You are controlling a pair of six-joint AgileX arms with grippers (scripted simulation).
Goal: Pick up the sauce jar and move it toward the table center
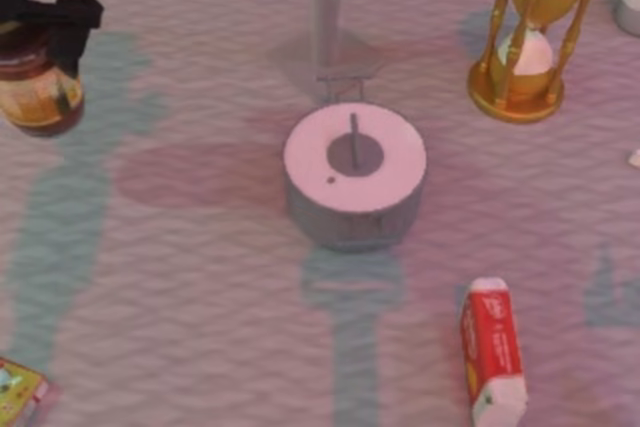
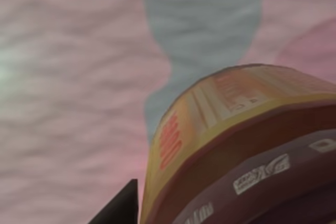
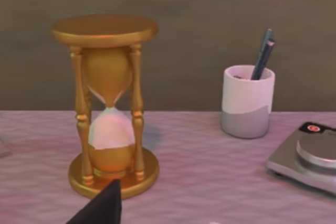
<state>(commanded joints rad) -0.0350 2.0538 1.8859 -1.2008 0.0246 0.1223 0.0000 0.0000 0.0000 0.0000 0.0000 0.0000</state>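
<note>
L gripper (image 1: 45, 32) is holding the sauce jar (image 1: 40, 87) by the lid end, fingers (image 2: 118, 208) clamped on it, at the far-left of the desk (image 1: 200, 277). Jar is hanging above the cloth, apparently clear of it.

Judgement: keep grip firm, carry it level to the right and nearer, toward the table center (image 1: 230, 197). Stop short of the grey cylinder (image 1: 355, 182) w/ white top. Farther off, hourglass (image 1: 530, 32) is well apart.

R gripper (image 3: 100, 208) is parked near the hourglass; fingers' state: can't tell.
</note>
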